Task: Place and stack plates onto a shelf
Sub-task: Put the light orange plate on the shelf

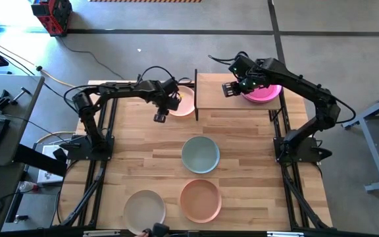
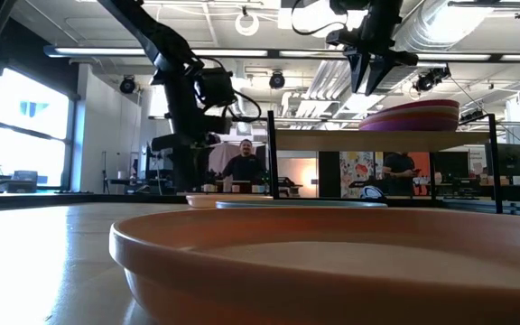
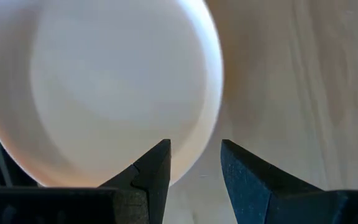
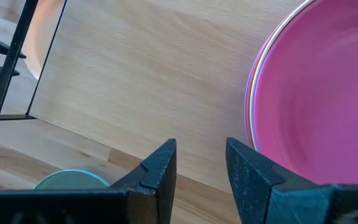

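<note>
The stack on the shelf [image 1: 232,92] shows only its top magenta plate [image 1: 263,93] from above; the low view shows coloured rims beneath it, but how many plates lie there cannot be counted, and the right arm hides part of it. A cream plate [image 1: 184,102] lies on the counter [image 1: 242,128] just left of the shelf's black post, partly under the left arm. Three more plates lie apart on the counter nearer the front: a pale teal plate [image 1: 201,154] in the middle, a salmon plate [image 1: 201,199] nearer, and a beige plate [image 1: 145,207] to its left. The left claw [image 1: 161,117] hangs with its fingers parted and empty above the cream plate's near edge. The right claw [image 1: 229,89] hovers over the bare shelf board just left of the magenta plate, fingers parted, holding nothing. In the low view the salmon plate's rim fills the foreground and blocks most of the counter; two people stand in the room beyond.
</note>
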Available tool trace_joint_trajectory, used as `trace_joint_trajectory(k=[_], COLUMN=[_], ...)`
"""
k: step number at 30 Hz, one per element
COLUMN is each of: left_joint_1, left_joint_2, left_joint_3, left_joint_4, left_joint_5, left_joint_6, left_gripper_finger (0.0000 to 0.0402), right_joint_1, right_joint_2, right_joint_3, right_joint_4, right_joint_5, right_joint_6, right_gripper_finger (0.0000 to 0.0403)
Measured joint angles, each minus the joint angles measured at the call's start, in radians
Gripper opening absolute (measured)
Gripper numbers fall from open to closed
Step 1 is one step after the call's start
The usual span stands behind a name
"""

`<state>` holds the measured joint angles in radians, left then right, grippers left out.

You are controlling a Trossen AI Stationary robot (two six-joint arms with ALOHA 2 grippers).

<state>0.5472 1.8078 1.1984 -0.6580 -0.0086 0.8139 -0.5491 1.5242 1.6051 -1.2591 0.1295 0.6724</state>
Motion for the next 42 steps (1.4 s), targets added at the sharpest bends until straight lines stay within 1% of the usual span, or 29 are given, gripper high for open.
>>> trace_joint_trajectory(k=[5, 14, 16, 19, 21, 26, 31, 39, 42], left_joint_1=[-0.005, -0.019, -0.029, -0.04, -0.04, -0.04, -0.041, -0.044, -0.044], left_joint_2=[0.004, 0.025, 0.04, 0.055, 0.055, 0.055, 0.055, 0.055, 0.056], left_joint_3=[0.0, 0.0, 0.0, 0.0, 0.0, 0.0, 0.0, 0.0, 0.0], left_joint_4=[0.002, 0.004, 0.015, 0.044, 0.056, 0.052, 0.066, 0.083, 0.083], left_joint_5=[0.038, 0.044, 0.035, -0.022, -0.034, -0.024, 0.02, 0.025, 0.045], left_joint_6=[0.0, -0.007, -0.014, -0.048, -0.045, -0.027, -0.046, -0.051, -0.06], left_gripper_finger=[0.0131, 0.0131, 0.0131, 0.0131, 0.0131, 0.0131, 0.0131, 0.0131, 0.0131], right_joint_1=[0.0, 0.0, 0.0, 0.0, 0.0, 0.0, 0.0, 0.0, 0.0], right_joint_2=[0.0, 0.0, 0.0, 0.0, 0.0, 0.0, 0.0, 0.0, 0.0], right_joint_3=[0.0, 0.0, 0.0, 0.0, 0.0, 0.0, 0.0, 0.0, 0.0], right_joint_4=[0.0, 0.0, 0.0, 0.001, 0.0, 0.0, 0.0, 0.0, 0.0], right_joint_5=[0.0, 0.0, 0.0, 0.0, 0.0, 0.0, 0.0, -0.001, -0.001], right_joint_6=[0.0, 0.0, 0.0, 0.0, 0.0, 0.0, 0.0, 0.0, 0.0], right_gripper_finger=[0.0117, 0.0117, 0.0117, 0.0117, 0.0117, 0.0117, 0.0117, 0.0117, 0.0117])
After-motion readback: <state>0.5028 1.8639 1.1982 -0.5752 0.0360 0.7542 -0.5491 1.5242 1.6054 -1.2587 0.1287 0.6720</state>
